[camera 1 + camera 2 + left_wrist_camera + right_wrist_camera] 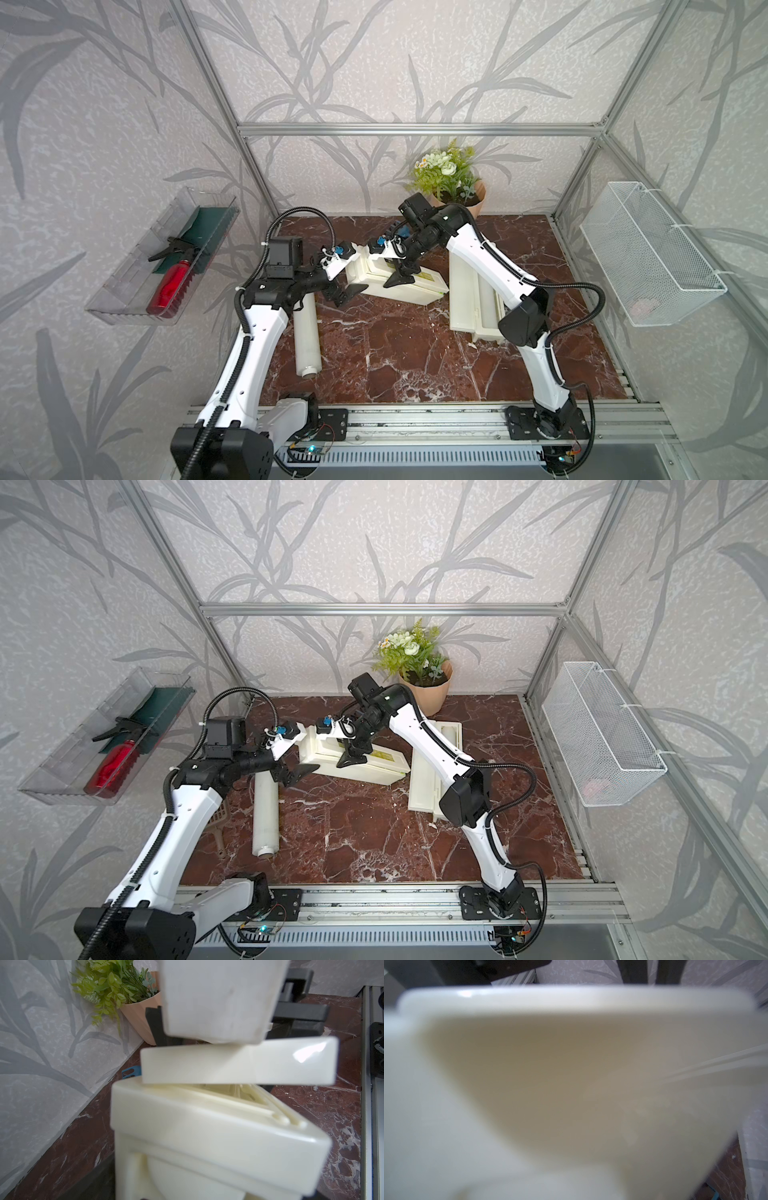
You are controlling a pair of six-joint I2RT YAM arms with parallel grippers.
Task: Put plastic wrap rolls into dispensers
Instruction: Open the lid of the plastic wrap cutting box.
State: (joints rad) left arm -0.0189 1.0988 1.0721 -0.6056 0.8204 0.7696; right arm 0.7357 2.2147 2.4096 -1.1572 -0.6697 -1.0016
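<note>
Two arms meet at one dispenser (407,291) (370,773), which is held up slantwise above the marble table (395,353) just in front of the potted plant (451,183).

Left arm: the upper link climbs from the rail on the side of the table opposite the plant. It bends at the elbow, and the forearm runs roughly level toward the plant. The left gripper (359,269) (312,748) has its jaws spread full wide round the dispenser's end, w/ the white finger on the plant side and the black one on the far-from-plant side. Contact isn't clear. In the left wrist view the lid (239,1061) sits slightly ajar over the box body (207,1126).

Right arm: it folds sharply at the elbow, then the forearm slants up to a wrist right next to the plant. The right gripper (380,268) (332,748) drops from there onto the lid, w/ the black finger lying across the yellow-green label (424,278). Jaws are wide apart, but I can't tell if they pinch the lid. The right wrist view is all blurred cream plastic.

A loose roll (307,336) (264,816) lies on the table well away from the plant, partly under the left forearm. A second dispenser (461,291) (422,779) lies open in front of the plant under the right arm, w/ a roll inside (484,299).
</note>
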